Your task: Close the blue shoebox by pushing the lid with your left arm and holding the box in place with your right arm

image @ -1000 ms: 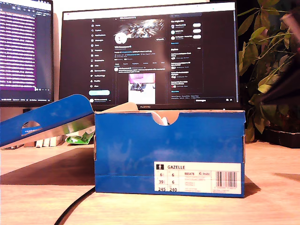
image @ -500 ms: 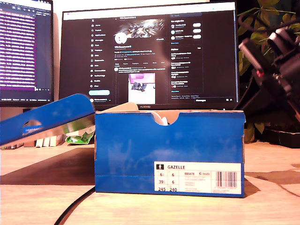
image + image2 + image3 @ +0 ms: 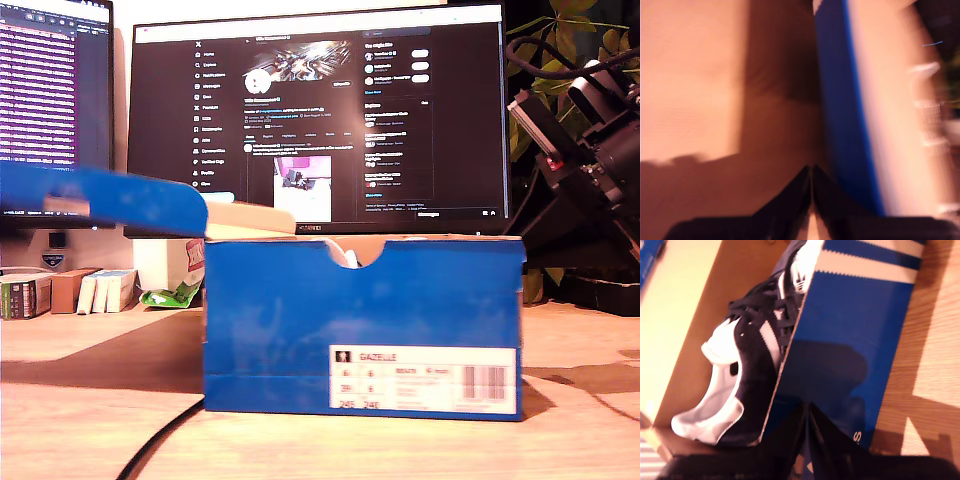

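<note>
Wooden desk in warm light; two lit monitors behind (plant alongside).

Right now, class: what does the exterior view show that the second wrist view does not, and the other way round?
Only the exterior view shows the monitor, the plant, the raised lid and the size label. Only the second wrist view shows the dark shoe inside, the white stripes on the box's side, and my second gripper, fingers together. Both show the blue shoebox on the wooden table.
</note>
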